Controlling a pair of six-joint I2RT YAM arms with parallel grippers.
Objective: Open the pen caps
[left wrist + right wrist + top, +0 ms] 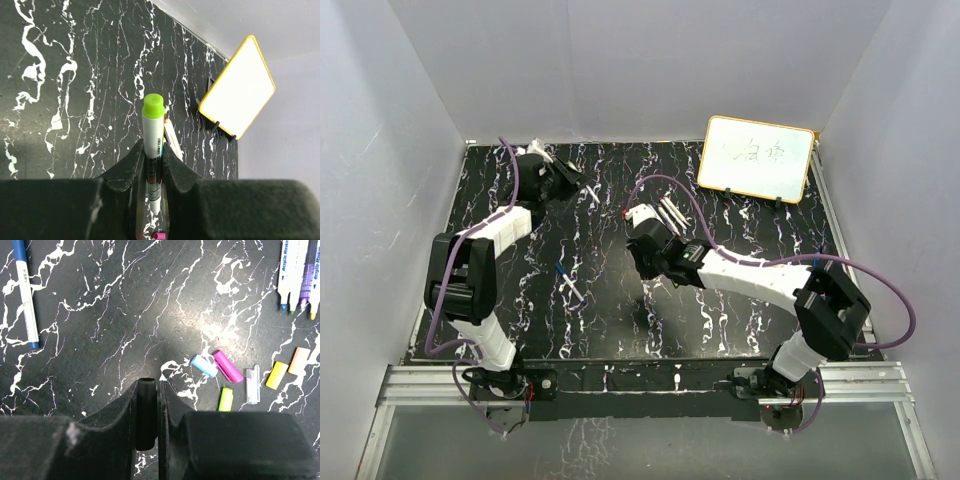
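My left gripper is shut on an uncapped white-barrelled pen with its lime green end plug pointing away. In the top view it is left of centre. My right gripper is shut on a black cap above the table, mid-table in the top view. Loose caps lie to its right: light blue, magenta, lime, clear, yellow, peach. Several uncapped pens lie side by side at the upper right.
A yellow-framed whiteboard stands at the back right. A blue-tipped pen lies alone mid-left; it also shows in the right wrist view. A second pen lies behind the held one. White walls enclose the black marbled table.
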